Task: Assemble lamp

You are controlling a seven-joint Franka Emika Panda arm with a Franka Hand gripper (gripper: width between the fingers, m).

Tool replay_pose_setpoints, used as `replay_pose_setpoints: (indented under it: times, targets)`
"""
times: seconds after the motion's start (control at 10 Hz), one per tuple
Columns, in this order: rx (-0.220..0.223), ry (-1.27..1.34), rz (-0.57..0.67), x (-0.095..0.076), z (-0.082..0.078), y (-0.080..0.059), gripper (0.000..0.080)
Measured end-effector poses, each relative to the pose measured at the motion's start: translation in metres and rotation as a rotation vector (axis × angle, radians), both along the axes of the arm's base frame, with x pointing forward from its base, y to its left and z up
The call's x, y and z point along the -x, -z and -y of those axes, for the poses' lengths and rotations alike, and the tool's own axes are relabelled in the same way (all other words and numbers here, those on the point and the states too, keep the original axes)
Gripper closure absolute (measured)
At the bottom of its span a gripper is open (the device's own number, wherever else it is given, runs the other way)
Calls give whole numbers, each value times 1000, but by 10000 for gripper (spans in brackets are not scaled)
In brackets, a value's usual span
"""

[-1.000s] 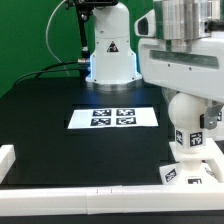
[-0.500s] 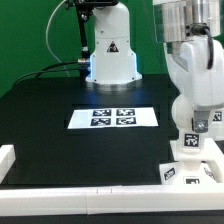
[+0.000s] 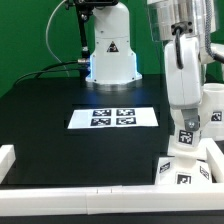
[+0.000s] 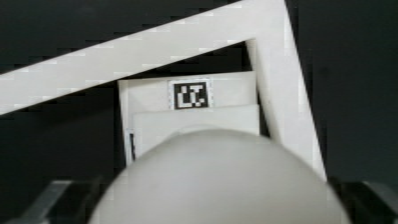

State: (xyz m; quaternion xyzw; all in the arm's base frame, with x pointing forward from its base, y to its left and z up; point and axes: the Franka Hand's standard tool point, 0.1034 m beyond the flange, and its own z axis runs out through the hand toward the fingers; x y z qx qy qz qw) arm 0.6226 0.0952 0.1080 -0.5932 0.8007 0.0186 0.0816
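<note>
The lamp's flat square base (image 3: 188,172) lies at the front on the exterior view's right, close to the white rail corner, with tags on its top. The round-headed bulb (image 3: 183,150) stands upright on it. My gripper (image 3: 184,138) comes down from above and is shut on the bulb. In the wrist view the bulb's round head (image 4: 222,178) fills the space between my dark fingers (image 4: 64,203). Beyond it the base (image 4: 196,125) shows one tag. The tapered shade (image 3: 213,108) stands at the exterior view's right edge, partly cut off.
The marker board (image 3: 112,117) lies flat in the middle of the black table. The robot's big white body (image 3: 108,50) stands behind it. A raised white rail (image 3: 70,190) runs along the table's front edge and meets a side rail (image 4: 285,90) beside the base.
My gripper has turned in place above the bulb, uncovering the shade at the exterior view's right. The base with the bulb has shifted slightly toward the exterior view's left.
</note>
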Motion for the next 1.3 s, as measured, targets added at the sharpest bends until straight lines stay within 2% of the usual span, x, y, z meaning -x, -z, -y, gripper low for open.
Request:
replay_pose_setpoints:
  times: [0.1,0.3,0.5,0.6,0.8,1.3]
  targets:
    - [0,-6,2,0,0,-1,128]
    - [-4,-73,40,-3,2,-21,106]
    - [-21,-101,66,2,1,-43,101]
    - [-35,-109,76,2,-2,-59,101]
    - [-31,-108,73,3,-2,-54,101]
    - [-31,-108,72,4,-2,-53,101]
